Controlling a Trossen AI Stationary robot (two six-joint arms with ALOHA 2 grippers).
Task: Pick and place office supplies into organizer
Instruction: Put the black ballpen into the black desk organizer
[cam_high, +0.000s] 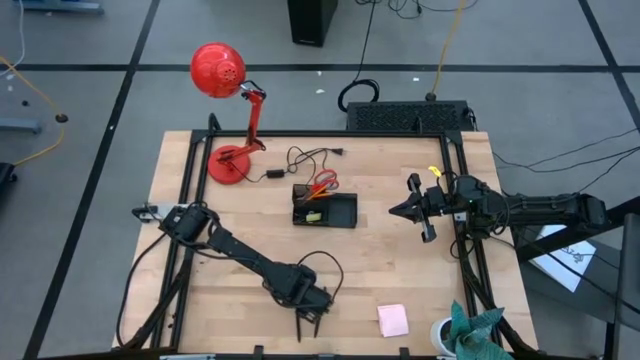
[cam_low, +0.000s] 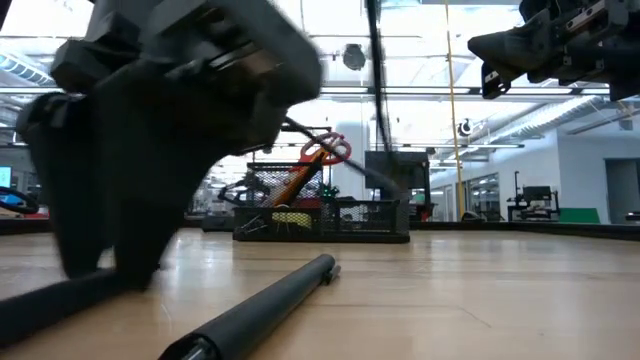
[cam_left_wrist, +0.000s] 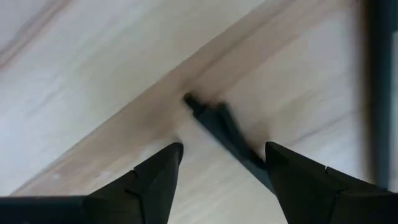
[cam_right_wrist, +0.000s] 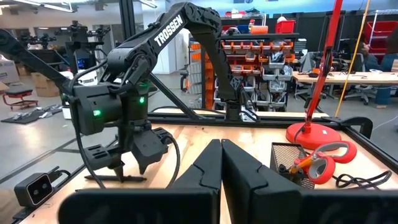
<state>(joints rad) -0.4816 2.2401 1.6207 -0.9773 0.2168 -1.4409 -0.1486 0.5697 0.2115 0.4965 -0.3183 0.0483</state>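
L gripper (cam_high: 308, 322) is down at the table's near edge, fingers spread wide either side of a black pen (cam_left_wrist: 227, 132) lying flat on the wood, nothing gripped yet. Jaws straddle the pen across its length, so prob lined up to pinch it. R gripper (cam_high: 403, 210) parked in the air just right of the organizer (cam_high: 345, 213), fingers fully shut, empty, looks like it's waiting out of L's way.

Organizer sits mid-table. Red scissors (cam_high: 322, 182) stand handles-up in its left compartment w/ an orange pencil (cam_low: 297, 183) leaning beside them; yellow-green block (cam_high: 313, 216) low in the same side.

Count: 2 pens loose, 1 pink sticky pad (cam_high: 392, 320) loose near front edge, well apart from organizer. Scissors 1. Pencils: 1 sure, maybe 2, can't tell
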